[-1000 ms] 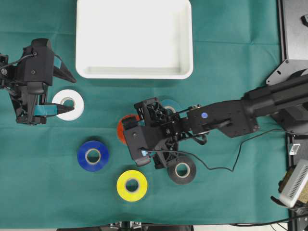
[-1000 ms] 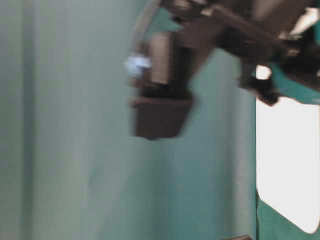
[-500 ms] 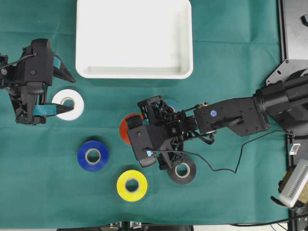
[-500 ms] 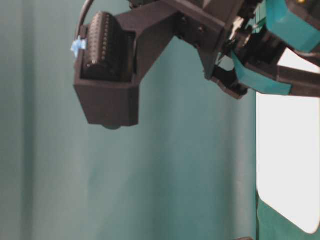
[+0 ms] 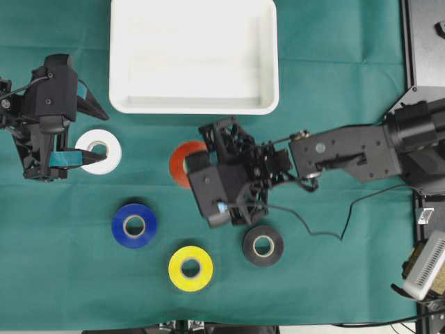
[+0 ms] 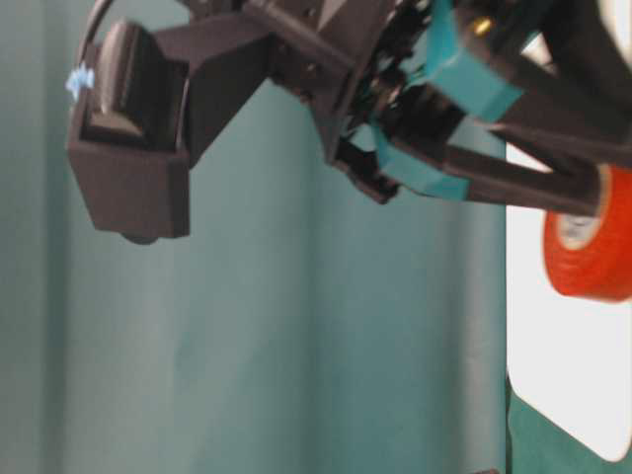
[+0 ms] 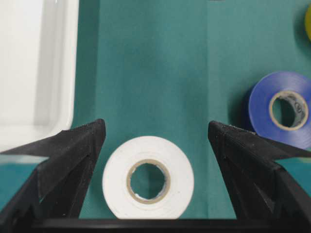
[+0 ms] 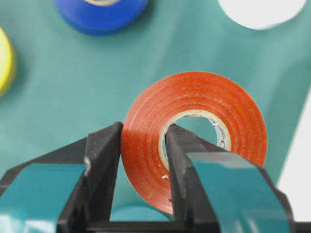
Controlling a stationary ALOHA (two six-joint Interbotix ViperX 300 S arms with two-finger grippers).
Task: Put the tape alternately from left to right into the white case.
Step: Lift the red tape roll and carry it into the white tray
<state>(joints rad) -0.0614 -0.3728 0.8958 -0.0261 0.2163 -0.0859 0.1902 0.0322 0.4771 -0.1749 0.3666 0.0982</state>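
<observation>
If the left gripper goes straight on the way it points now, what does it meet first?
Most likely the white tape roll, lying flat between the left gripper's open fingers. How high the fingertips stand above the cloth is unclear.

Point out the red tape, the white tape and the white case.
red tape [image 8: 146,141]: right wrist view, its flat red face left of the core.
white tape [image 7: 182,167]: left wrist view, its white top face.
white case [image 5: 195,106]: overhead view, its near rim.

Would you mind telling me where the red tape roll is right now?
In the overhead view, the red tape roll sits near the middle, below the white case, pinched through its wall by the right end effector.
</observation>
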